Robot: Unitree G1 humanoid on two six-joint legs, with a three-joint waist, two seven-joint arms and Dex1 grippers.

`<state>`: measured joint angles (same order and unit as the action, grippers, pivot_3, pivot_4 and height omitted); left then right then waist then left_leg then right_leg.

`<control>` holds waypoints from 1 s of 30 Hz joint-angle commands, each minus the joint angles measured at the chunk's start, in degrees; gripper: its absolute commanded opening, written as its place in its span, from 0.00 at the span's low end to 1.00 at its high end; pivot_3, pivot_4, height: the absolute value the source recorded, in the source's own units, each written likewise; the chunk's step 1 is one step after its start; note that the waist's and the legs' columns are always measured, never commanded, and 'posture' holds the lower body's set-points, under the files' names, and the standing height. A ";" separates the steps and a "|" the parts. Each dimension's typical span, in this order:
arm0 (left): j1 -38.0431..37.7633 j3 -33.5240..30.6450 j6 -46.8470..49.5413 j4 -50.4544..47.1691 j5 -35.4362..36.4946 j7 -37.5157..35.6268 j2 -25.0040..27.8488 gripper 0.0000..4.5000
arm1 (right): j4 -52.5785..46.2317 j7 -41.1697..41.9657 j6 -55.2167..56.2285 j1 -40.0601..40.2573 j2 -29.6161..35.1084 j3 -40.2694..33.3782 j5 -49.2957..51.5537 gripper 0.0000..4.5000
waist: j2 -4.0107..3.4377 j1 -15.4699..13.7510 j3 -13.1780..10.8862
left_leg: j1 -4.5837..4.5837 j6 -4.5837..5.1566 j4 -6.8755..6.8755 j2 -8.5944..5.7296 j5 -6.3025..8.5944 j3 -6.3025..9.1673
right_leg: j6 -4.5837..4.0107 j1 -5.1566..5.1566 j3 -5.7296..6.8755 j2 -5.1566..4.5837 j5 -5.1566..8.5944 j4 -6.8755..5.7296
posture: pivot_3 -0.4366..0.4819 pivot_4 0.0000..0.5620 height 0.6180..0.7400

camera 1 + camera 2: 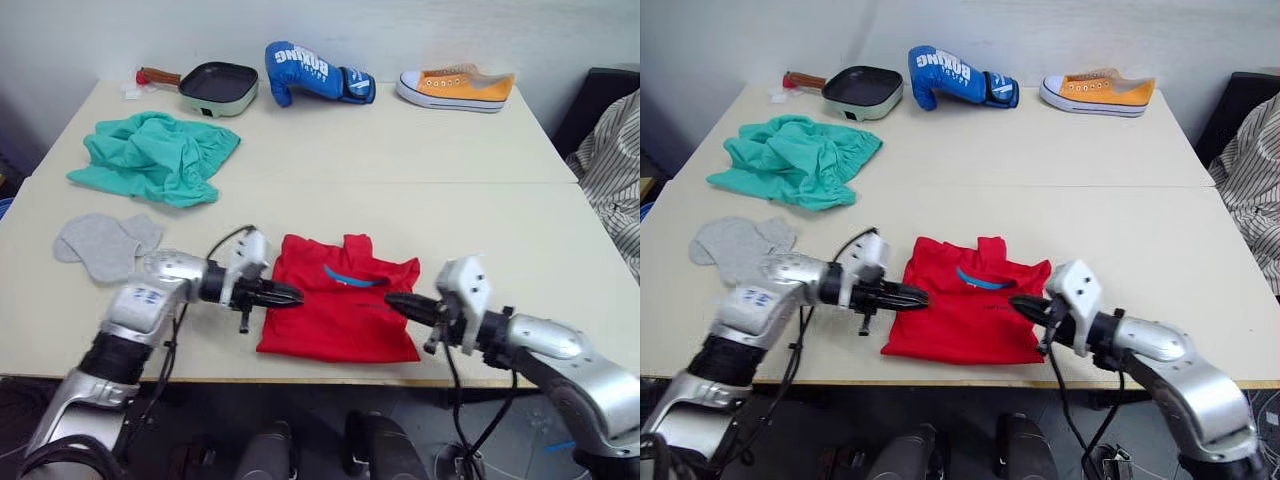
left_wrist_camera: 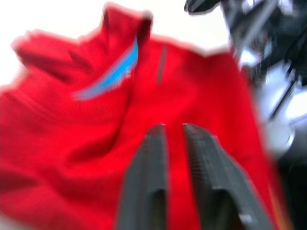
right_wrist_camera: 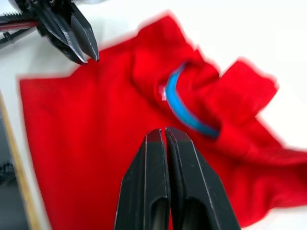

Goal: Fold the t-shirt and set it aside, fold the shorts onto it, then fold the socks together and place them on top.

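We are looking at the red t-shirt [image 1: 342,300], which is lying partly folded near the front edge of the table [image 1: 450,190], with its collar pointing away from us. It is sitting right between our two grippers. Our left gripper [image 1: 290,295] is pointing in at the shirt's left edge, and its fingers are showing a thin gap with nothing between them. Our right gripper [image 1: 398,301] is pointing in at the right edge, with its fingers pressed together and holding nothing. Both are about equally near.

The teal-green shorts [image 1: 155,155] are lying bunched up far back on the left. The grey socks [image 1: 105,243] are lying beside our left arm.

We think the shirt is needing one more fold.
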<state>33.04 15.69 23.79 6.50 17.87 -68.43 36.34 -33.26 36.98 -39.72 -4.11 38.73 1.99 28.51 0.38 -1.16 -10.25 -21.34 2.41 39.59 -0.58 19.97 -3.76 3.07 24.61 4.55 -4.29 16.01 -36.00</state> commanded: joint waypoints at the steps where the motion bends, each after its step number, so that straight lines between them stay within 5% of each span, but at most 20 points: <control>1: 4.98 2.18 -4.38 6.19 -5.27 2.41 -3.96 0.00 | 2.66 -0.16 2.36 -0.14 2.87 7.20 -8.55 0.00 | 0.01 -0.16 0.00 | -0.02 0.03 0.01 0.00 0.00 -0.01 | 0.00 0.00 0.00 0.00 0.00 0.01 | 0.48 0.27 1.00; 7: 13.79 0.76 -9.29 28.13 -11.79 12.15 -12.21 0.00 | 7.15 -1.01 5.57 0.80 2.92 11.18 -15.41 0.00 | 0.23 -0.28 0.12 | 0.02 0.30 0.43 -0.01 0.10 -0.05 | 0.20 -0.22 -0.06 -0.05 -0.09 0.11 | 0.48 0.27 1.00; 12: 17.01 -4.28 -9.05 36.86 -11.38 16.38 -12.31 0.00 | 7.62 -0.28 7.76 2.71 2.96 9.78 -16.18 0.00 | 0.39 -0.02 0.23 | 0.23 0.30 0.43 -0.01 0.08 -0.02 | 0.22 -0.33 -0.09 -0.12 -0.11 0.05 | 0.48 0.27 1.00; 16: 14.79 -8.02 -6.41 31.63 -7.70 12.23 -11.16 0.00 | 5.50 0.59 4.59 0.34 -0.08 4.13 -8.94 0.00 | 0.38 0.06 0.23 | 0.20 0.24 0.40 0.00 0.05 0.00 | 0.22 -0.27 -0.08 -0.14 -0.11 0.02 | 0.48 0.27 1.00; 21: 6.84 -9.89 1.28 9.54 1.79 2.29 -8.42 0.00 | 9.42 0.71 0.45 -10.22 -2.72 0.87 -4.96 0.00 | 0.26 1.00 0.13 | 0.05 0.18 0.39 0.00 0.03 0.02 | 0.21 -0.12 -0.09 -0.18 -0.11 0.01 | 0.48 0.27 1.00; 30: 0.39 -2.54 -4.61 2.44 -6.29 4.83 -8.43 0.00 | 30.22 0.45 5.91 -21.34 -6.99 9.18 -15.16 0.00 | 0.21 1.20 0.12 | 0.03 0.18 0.35 -0.01 0.03 0.02 | 0.16 -0.12 -0.09 -0.17 -0.08 0.02 | 0.48 0.27 1.00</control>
<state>33.31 12.57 21.14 9.84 13.03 -64.30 27.82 -5.47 37.98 -35.43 -24.42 31.80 11.02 15.60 0.59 0.04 -10.14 -21.29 2.59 39.94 -0.59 20.00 -3.77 3.23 24.50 4.45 -4.45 15.93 -35.98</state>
